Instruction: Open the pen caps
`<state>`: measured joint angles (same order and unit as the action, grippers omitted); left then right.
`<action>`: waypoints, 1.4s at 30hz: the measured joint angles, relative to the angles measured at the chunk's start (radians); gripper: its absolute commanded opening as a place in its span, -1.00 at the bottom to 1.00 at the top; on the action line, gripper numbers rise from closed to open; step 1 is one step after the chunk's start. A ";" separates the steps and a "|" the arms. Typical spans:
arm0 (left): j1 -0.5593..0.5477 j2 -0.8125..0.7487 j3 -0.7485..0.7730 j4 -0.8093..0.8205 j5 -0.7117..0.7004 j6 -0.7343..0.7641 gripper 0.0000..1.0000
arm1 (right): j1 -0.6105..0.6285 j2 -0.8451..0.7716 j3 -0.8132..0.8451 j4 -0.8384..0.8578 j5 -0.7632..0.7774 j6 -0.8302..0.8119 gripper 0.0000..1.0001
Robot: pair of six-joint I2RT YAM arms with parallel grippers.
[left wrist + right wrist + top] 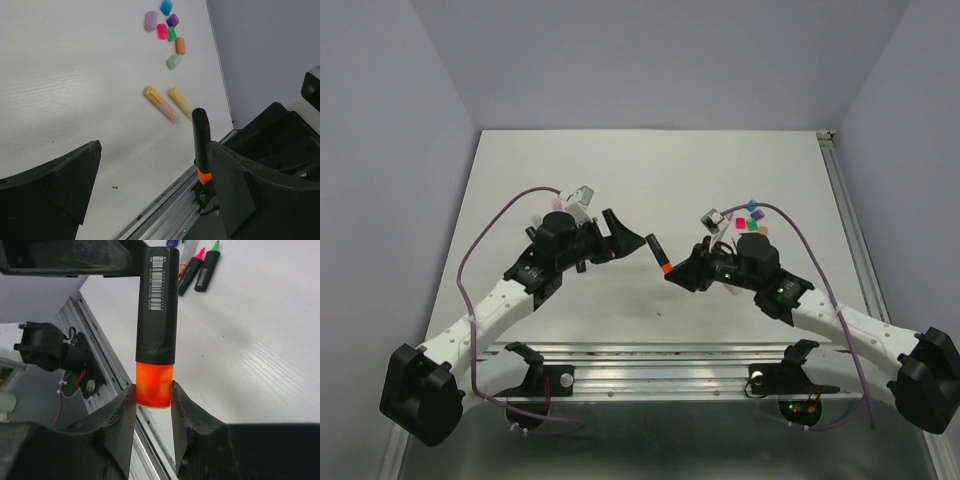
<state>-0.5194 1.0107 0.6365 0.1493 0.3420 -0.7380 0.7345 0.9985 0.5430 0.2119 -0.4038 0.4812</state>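
My right gripper is shut on the orange cap of a black highlighter and holds it above the table top. In the top view the highlighter points from my right gripper towards my left gripper. My left gripper is open wide. The black barrel stands just beyond its fingertips, close to the right finger; I cannot tell whether it touches. Several loose pen caps lie in a cluster on the white table, also seen in the top view.
Two pastel highlighters lie side by side below the cap cluster. Two uncapped black highlighters with pink and green tips lie on the table beyond the held one. The metal rail runs along the table's near edge.
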 measured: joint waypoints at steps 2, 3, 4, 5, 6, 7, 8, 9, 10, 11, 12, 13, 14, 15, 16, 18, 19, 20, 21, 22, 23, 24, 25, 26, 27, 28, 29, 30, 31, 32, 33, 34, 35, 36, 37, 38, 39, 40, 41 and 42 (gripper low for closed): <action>-0.019 0.000 0.000 0.009 -0.003 -0.007 0.98 | 0.000 0.024 0.000 0.002 0.030 0.010 -0.73; -0.026 0.000 0.000 0.013 -0.004 -0.012 0.98 | 0.000 0.039 0.001 0.002 0.044 0.014 -0.73; -0.031 0.001 0.000 0.019 -0.005 -0.016 0.98 | 0.000 0.052 0.002 0.002 0.055 0.018 -0.72; -0.037 0.002 0.000 0.024 -0.006 -0.020 0.98 | 0.000 0.064 0.003 0.005 0.064 0.021 -0.72; -0.043 0.002 0.000 0.027 -0.007 -0.024 0.98 | 0.000 0.072 0.005 0.005 0.069 0.025 -0.72; -0.047 0.002 0.000 0.031 -0.010 -0.027 0.98 | 0.000 0.082 0.010 0.006 0.071 0.026 -0.72; -0.051 0.002 0.000 0.036 -0.010 -0.031 0.98 | 0.000 0.092 0.018 0.009 0.071 0.029 -0.73; -0.057 0.004 0.000 0.042 -0.015 -0.033 0.98 | 0.000 0.097 0.022 0.014 0.071 0.032 -0.73; -0.061 0.008 0.000 0.048 -0.018 -0.035 0.98 | 0.000 0.105 0.027 0.029 0.068 0.035 -0.73; -0.067 0.014 0.000 0.052 -0.023 -0.039 0.98 | 0.000 0.112 0.032 0.046 0.063 0.038 -0.73; -0.071 0.022 0.000 0.055 -0.029 -0.042 0.98 | 0.000 0.116 0.034 0.063 0.057 0.040 -0.73; -0.076 0.032 0.000 0.059 -0.035 -0.045 0.98 | 0.000 0.118 0.036 0.075 0.050 0.044 -0.73; -0.079 0.040 0.000 0.062 -0.037 -0.050 0.98 | 0.000 0.122 0.038 0.093 0.040 0.048 -0.73; -0.082 0.053 0.001 0.066 -0.040 -0.055 0.96 | 0.002 0.126 0.039 0.106 0.032 0.050 -0.73; -0.085 0.061 0.001 0.071 -0.043 -0.058 0.90 | 0.004 0.130 0.039 0.118 0.027 0.051 -0.73; -0.091 0.076 0.002 0.080 -0.047 -0.068 0.80 | 0.009 0.141 0.040 0.135 0.015 0.058 -0.73; -0.096 0.082 0.002 0.093 -0.050 -0.075 0.72 | 0.013 0.150 0.040 0.146 0.011 0.059 -0.73; -0.103 0.089 0.002 0.103 -0.053 -0.079 0.68 | 0.016 0.163 0.042 0.151 0.009 0.061 -0.73; -0.110 0.092 0.002 0.111 -0.055 -0.084 0.54 | 0.019 0.174 0.044 0.157 0.010 0.062 -0.74; -0.116 0.094 0.002 0.117 -0.058 -0.089 0.47 | 0.021 0.183 0.046 0.159 0.010 0.064 -0.73; -0.124 0.097 0.002 0.129 -0.061 -0.095 0.36 | 0.024 0.191 0.046 0.163 0.012 0.065 -0.73; -0.130 0.099 0.002 0.136 -0.064 -0.097 0.14 | 0.027 0.201 0.046 0.165 0.015 0.066 -0.73; -0.136 0.102 0.002 0.147 -0.068 -0.103 0.05 | 0.028 0.205 0.046 0.165 0.015 0.069 -0.74; -0.138 0.105 0.002 0.153 -0.071 -0.109 -0.04 | 0.032 0.211 0.046 0.172 0.017 0.072 -0.74; -0.141 0.108 0.002 0.156 -0.074 -0.110 -0.12 | 0.033 0.217 0.046 0.183 0.017 0.074 -0.74; -0.142 0.111 0.002 0.159 -0.079 -0.113 -0.31 | 0.038 0.227 0.047 0.203 0.018 0.081 -0.74; -0.142 0.116 0.002 0.161 -0.084 -0.115 -0.39 | 0.040 0.232 0.047 0.217 0.018 0.085 -0.74; -0.142 0.120 0.002 0.161 -0.088 -0.117 -0.73 | 0.043 0.238 0.048 0.228 0.018 0.090 -0.74; -0.142 0.123 0.002 0.161 -0.091 -0.120 -1.00 | 0.046 0.241 0.050 0.234 0.019 0.092 -0.74; -0.142 0.127 0.002 0.163 -0.091 -0.124 -1.00 | 0.049 0.248 0.053 0.237 0.027 0.091 -0.74; -0.142 0.127 0.003 0.163 -0.095 -0.122 -1.00 | 0.050 0.255 0.053 0.241 0.030 0.092 -0.71; -0.143 0.127 0.003 0.160 -0.097 -0.121 -1.00 | 0.051 0.259 0.053 0.243 0.031 0.093 -0.63; -0.142 0.127 0.003 0.158 -0.100 -0.119 -1.00 | 0.053 0.261 0.053 0.245 0.035 0.093 -0.29; -0.142 0.127 0.003 0.158 -0.105 -0.120 -1.00 | 0.053 0.261 0.053 0.246 0.038 0.093 -0.12; -0.143 0.127 0.003 0.158 -0.107 -0.119 -1.00 | 0.053 0.261 0.053 0.246 0.041 0.095 0.09; -0.143 0.126 0.003 0.159 -0.108 -0.119 -1.00 | 0.053 0.261 0.054 0.247 0.040 0.099 0.27; -0.145 0.124 0.003 0.161 -0.108 -0.117 -1.00 | 0.054 0.261 0.056 0.246 0.038 0.101 0.50; -0.146 0.121 0.003 0.163 -0.107 -0.116 -1.00 | 0.055 0.261 0.061 0.245 0.035 0.100 0.60; -0.148 0.111 -0.001 0.170 -0.105 -0.114 -1.00 | 0.057 0.261 0.071 0.235 0.032 0.102 0.65; -0.148 0.097 -0.007 0.177 -0.101 -0.113 -1.00 | 0.059 0.261 0.082 0.234 0.022 0.101 0.73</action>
<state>-0.6678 1.1076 0.6292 0.3267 0.2409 -0.8505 0.7937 1.2598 0.6247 0.4461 -0.3817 0.5823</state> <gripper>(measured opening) 0.250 0.793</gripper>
